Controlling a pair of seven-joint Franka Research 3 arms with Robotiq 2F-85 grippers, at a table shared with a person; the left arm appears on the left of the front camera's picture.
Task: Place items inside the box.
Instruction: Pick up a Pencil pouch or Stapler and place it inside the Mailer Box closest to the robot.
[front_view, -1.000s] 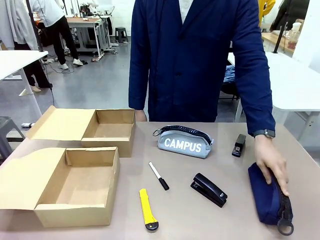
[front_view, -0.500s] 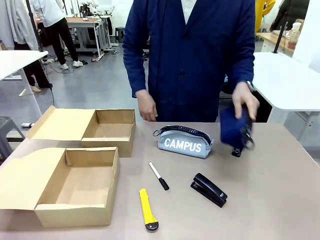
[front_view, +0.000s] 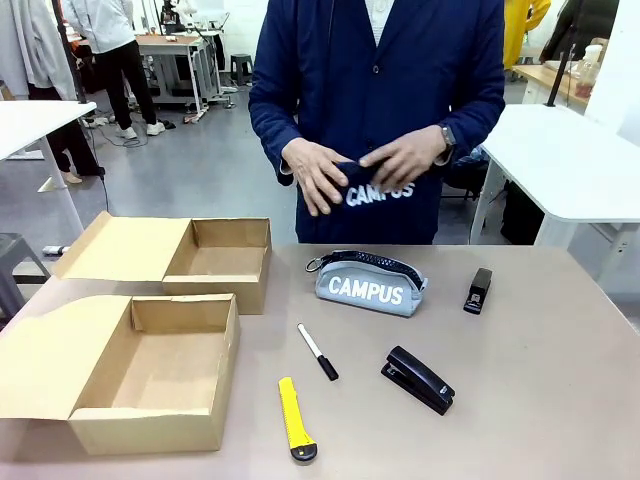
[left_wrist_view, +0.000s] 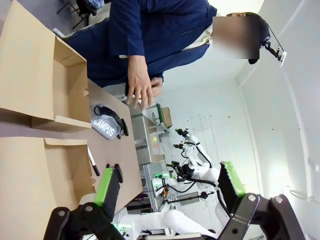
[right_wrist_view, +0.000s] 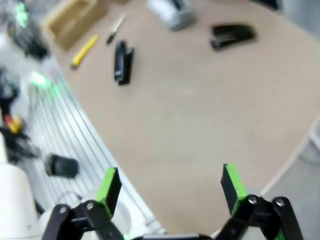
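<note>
On the table (front_view: 530, 400), grey CAMPUS pouch (front_view: 368, 284) and black stapler (front_view: 418, 379) lie right of the box (front_view: 150, 432), outside it; left gripper (left_wrist_view: 170, 182) and right gripper (right_wrist_view: 171, 185) both spread wide, holding nothing.

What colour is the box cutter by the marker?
Box cutter: yellow, black end; clearest in front view.

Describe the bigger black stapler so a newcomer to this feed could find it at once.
Start at the grey CAMPUS pouch in the middle of the table. The bigger stapler lies nearer the robot and slightly right of it. It is longer and lies diagonally, unlike the small black stapler off the pouch's right end.
</note>
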